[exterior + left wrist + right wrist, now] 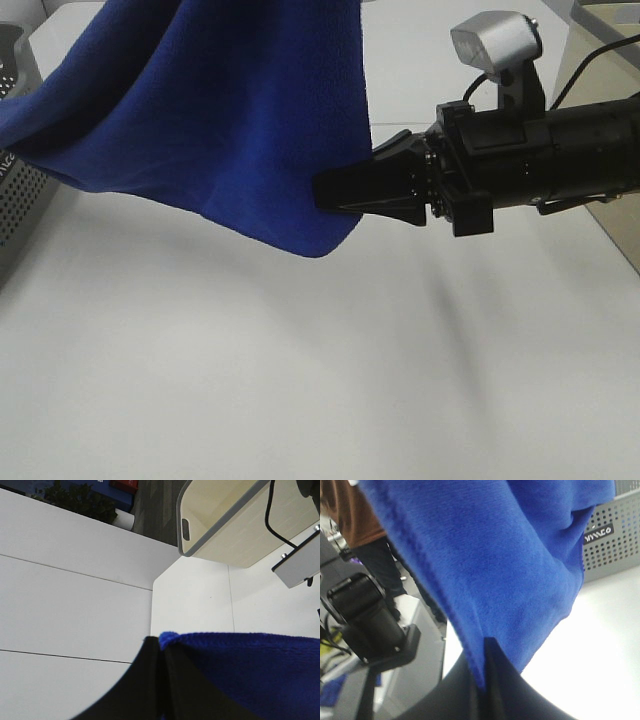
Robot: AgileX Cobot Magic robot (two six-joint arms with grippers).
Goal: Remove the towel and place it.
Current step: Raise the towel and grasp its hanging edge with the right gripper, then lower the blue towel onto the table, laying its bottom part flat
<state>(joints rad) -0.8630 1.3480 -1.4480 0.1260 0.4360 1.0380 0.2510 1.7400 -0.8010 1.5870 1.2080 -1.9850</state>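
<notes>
So, from the high camera the towel [220,110] hung above the desk [300,380], with the right claw [338,195] pinched shut on its lower edge. Lifting-off step, I'd say. The other arm wasn't in frame. Left wrist view: left claw [161,647] clamped on a towel corner. Right wrist view: that pinch on the hem. Next it'd need carrying clear and lowering flat. The towel's far end was cut off, held up in the air by the left claw.
</notes>
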